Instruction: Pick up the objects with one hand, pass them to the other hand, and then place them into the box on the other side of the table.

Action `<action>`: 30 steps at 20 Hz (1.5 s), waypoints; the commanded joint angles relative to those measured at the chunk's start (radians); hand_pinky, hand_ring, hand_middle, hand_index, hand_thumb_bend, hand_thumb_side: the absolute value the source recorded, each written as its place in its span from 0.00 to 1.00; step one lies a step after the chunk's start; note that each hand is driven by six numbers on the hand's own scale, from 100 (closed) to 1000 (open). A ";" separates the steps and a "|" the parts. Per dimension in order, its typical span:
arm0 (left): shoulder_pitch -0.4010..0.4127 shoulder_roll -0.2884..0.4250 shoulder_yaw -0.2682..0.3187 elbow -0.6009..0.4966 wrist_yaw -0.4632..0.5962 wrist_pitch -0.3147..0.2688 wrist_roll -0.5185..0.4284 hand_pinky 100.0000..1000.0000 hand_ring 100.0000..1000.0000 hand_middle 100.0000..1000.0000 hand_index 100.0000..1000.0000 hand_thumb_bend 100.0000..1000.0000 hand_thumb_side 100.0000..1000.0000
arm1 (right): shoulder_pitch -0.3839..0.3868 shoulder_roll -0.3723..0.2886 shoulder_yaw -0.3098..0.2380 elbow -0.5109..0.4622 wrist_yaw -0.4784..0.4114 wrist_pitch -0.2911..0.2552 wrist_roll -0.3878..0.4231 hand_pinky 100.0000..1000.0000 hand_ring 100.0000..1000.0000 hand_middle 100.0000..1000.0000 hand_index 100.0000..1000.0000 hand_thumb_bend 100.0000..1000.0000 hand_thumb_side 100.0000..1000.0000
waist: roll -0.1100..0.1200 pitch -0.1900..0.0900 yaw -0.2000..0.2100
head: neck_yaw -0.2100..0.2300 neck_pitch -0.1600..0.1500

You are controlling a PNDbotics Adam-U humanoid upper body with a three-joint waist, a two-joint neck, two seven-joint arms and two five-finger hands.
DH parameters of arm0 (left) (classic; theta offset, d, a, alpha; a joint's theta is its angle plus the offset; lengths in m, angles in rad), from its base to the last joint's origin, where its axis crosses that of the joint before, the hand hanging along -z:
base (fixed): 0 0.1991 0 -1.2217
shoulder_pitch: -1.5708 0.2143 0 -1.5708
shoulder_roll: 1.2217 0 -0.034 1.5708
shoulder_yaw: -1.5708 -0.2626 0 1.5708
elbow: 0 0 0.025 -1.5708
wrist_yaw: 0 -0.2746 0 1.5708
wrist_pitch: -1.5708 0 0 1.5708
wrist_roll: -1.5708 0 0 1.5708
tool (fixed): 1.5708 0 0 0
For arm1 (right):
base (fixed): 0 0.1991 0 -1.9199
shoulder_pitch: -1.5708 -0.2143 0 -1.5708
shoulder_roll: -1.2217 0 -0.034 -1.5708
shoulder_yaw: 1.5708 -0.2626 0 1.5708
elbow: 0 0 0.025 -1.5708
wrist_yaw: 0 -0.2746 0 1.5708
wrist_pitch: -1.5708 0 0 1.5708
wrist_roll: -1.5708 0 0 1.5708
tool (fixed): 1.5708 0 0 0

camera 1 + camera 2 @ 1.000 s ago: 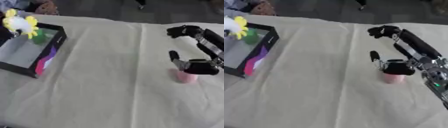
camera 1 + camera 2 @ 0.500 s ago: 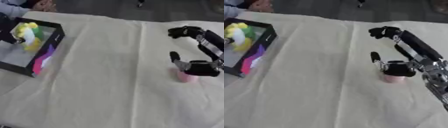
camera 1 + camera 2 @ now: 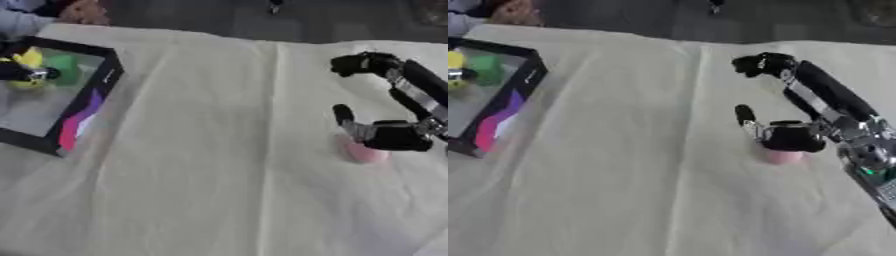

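Cloth, pale cream, covered the table, with a black-rimmed box at the robot's far left. Inside the box lay a yellow thing and a green thing. A dark part of the left hand reached into the box beside the yellow thing; whether its fingers were open or closed could not be told.

Across the table, well apart from the box, a pink object sat on the cloth. The right hand hung directly over it, thumb sticking out toward the left, fingers apparently uncurled and not wrapped round it.

Judged from this, one delivery was ending at the box and the next pick was starting. The right hand would need to close round the pink object, lift it, and bring it toward the middle for the left hand to take.
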 commanded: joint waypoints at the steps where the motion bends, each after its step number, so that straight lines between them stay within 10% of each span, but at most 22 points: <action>1: -0.012 0.038 0.032 -0.032 0.018 0.017 0.030 0.79 0.70 0.66 0.80 0.48 0.30 | -0.003 -0.030 -0.023 -0.020 -0.010 -0.009 -0.003 0.88 0.80 0.77 0.89 0.17 0.02 | -0.003 -0.011 -0.002 | -0.041 0.008; 13: 0.040 0.088 0.022 -0.150 0.185 0.071 0.145 0.79 0.71 0.68 0.77 0.42 0.29 | 0.005 -0.135 -0.108 -0.020 0.012 0.024 0.200 0.90 0.83 0.81 0.90 0.18 0.14 | 0.003 -0.037 -0.017 | -0.277 0.051; 30: 0.048 0.085 0.019 -0.125 0.171 0.063 0.126 0.79 0.72 0.68 0.77 0.44 0.32 | -0.008 -0.148 -0.149 0.128 0.105 -0.011 0.598 0.93 0.90 0.86 0.94 0.22 0.39 | 0.010 -0.041 -0.028 | -0.337 0.046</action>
